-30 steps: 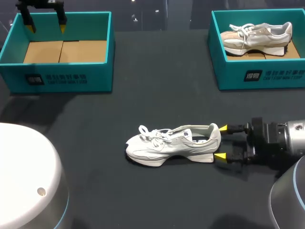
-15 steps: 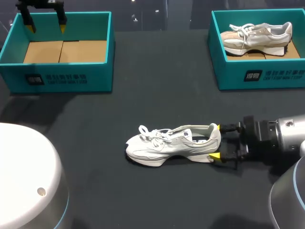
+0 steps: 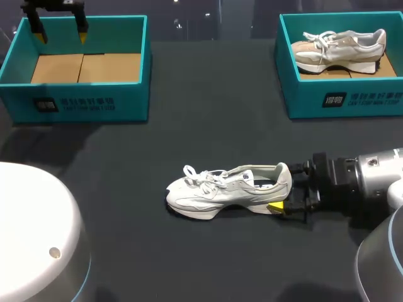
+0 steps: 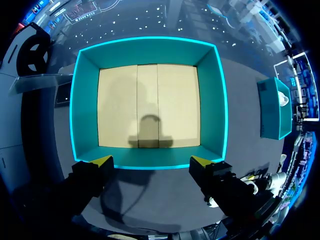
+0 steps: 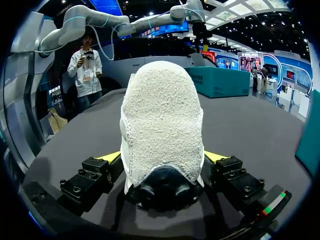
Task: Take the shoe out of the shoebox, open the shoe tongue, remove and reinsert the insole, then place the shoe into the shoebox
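**Right gripper at the heel of the shoe**

The shoe (image 3: 227,190) is lying on its sole on the dark table (image 3: 208,119), a little toward 6 o'clock from the middle. Its toe is pointing to 9 o'clock and its heel to 3 o'clock, and its laces are lying loose over the front part.

The right gripper (image 3: 283,187) is coming in from 3 o'clock, low over the table. Its jaws are standing wide, with the heel between them and 1 finger close at each side. In the right wrist view the heel is filling the gap between the 2 yellow fingertips (image 5: 112,156).

The left box (image 3: 88,104) is standing at 10 o'clock on the table, showing only its cardboard floor. The left gripper (image 3: 62,36) is hanging high over this box. Its jaws are also wide apart, and it is holding nothing.

The right box (image 3: 315,104) is standing at 2 o'clock. A second shoe (image 3: 340,50) is lying inside it, with its toe to 9 o'clock.
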Tool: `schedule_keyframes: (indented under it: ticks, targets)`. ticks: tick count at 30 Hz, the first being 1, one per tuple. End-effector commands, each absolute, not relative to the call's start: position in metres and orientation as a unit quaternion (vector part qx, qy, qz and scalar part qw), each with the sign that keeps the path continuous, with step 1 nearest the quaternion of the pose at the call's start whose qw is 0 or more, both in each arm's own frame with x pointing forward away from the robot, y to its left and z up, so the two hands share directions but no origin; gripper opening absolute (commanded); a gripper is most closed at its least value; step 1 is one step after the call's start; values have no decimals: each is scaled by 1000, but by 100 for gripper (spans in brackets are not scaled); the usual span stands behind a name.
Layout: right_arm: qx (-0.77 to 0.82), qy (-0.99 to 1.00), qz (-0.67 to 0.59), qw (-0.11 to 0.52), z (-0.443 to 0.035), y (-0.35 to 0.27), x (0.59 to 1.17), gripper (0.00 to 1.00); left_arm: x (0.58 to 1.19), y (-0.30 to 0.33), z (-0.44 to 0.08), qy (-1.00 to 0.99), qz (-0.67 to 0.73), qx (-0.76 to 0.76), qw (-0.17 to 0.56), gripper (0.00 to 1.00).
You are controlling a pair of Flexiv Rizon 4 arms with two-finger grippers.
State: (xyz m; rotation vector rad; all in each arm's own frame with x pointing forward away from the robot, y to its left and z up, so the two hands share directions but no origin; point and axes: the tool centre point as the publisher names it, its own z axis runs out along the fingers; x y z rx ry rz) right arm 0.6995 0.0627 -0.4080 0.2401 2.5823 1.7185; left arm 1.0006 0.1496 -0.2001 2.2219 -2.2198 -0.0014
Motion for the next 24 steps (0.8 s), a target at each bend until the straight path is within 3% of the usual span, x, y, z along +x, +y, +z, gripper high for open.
schedule_keyframes:
  ticks: [1, 16, 17, 18, 19, 20, 21, 24]
  targets:
    - [77, 831, 551, 16, -411, 69, 701, 100, 1000, 150, -200, -707, 0, 707, 0, 100]
    - [68, 829, 555, 13, -413, 80, 703, 100, 1000, 150, -200, -707, 0, 707, 0, 100]
    - [68, 829, 555, 13, -413, 81, 703, 95, 1000, 150, -200, -707, 0, 707, 0, 100]
    - [67, 829, 555, 12, -414, 81, 703, 70, 1000, 150, -200, -707, 0, 707, 0, 100]
    - [67, 829, 554, 11, -414, 82, 704, 33, 1000, 150, -200, -707, 0, 707, 0, 100]
    - [67, 830, 554, 11, -414, 82, 704, 11, 1000, 150, -200, -707, 0, 707, 0, 100]
    - [66, 830, 554, 10, -415, 82, 704, 0, 1000, 150, -200, -707, 0, 707, 0, 100]
    - [65, 830, 554, 8, -415, 82, 703, 0, 1000, 150, -200, -707, 0, 707, 0, 100]
